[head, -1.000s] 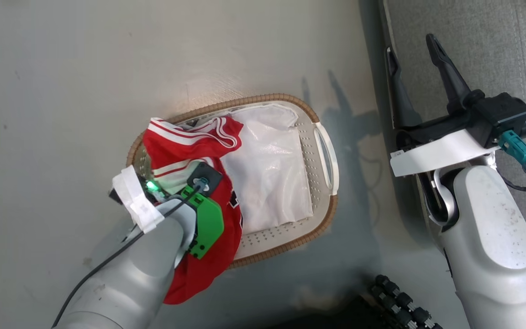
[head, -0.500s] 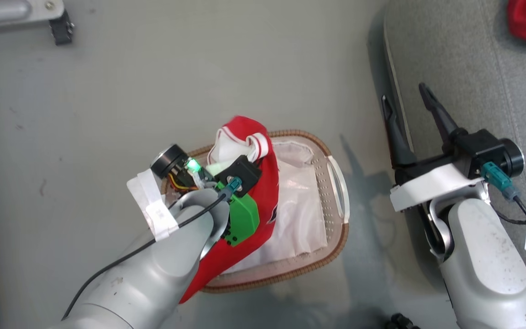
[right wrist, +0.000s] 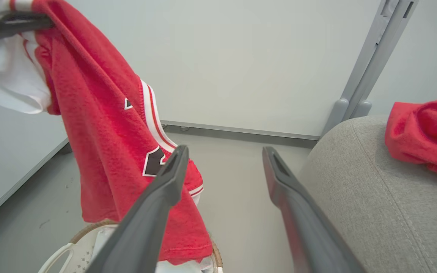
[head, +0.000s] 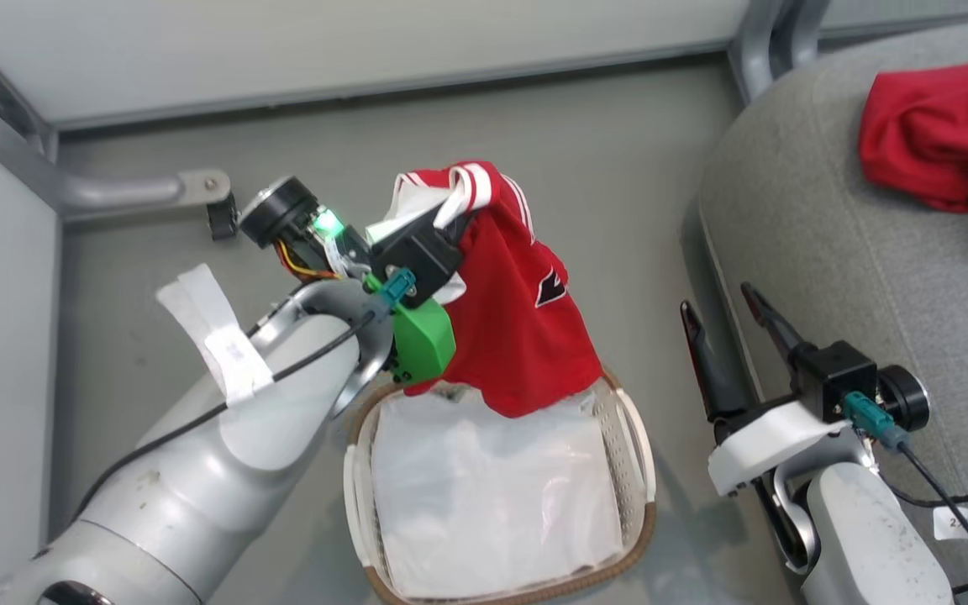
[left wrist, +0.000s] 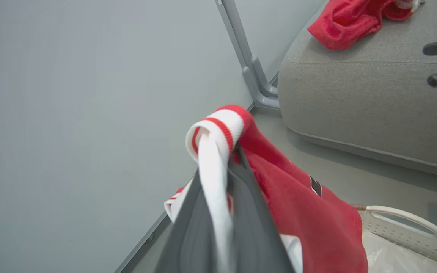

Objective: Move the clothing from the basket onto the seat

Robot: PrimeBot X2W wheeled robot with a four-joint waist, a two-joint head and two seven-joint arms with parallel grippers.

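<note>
1. The left end effector (left wrist: 234,165) is clamped on the striped trim of the jersey (head: 526,336), which hangs over the far rim of the basket (head: 644,479).
2. The right end effector (head: 718,300) has its fingers apart, beside the left edge of the seat (head: 828,277).
3. The plain red garment (head: 938,139) lies by the seat's far edge.
4. A liner sheet (head: 492,496) lies in the basket.

I read the jersey (head: 518,336) as bright red, with white-and-red striped trim along its edges and a black-and-white mark on the front; its inner face shows white. The other garment (head: 938,143) is plain red. The seat (head: 786,218) is mid-grey fabric. The basket (head: 637,470) is white, dotted with rows of small holes, with a brown woven rim. Its liner (head: 492,496) is glossy white. The right pincer (head: 715,298) has dark grey fingers (right wrist: 157,212). My left wrist's block (head: 423,340) is bright green. The floor (head: 602,168) is dull grey.
</note>
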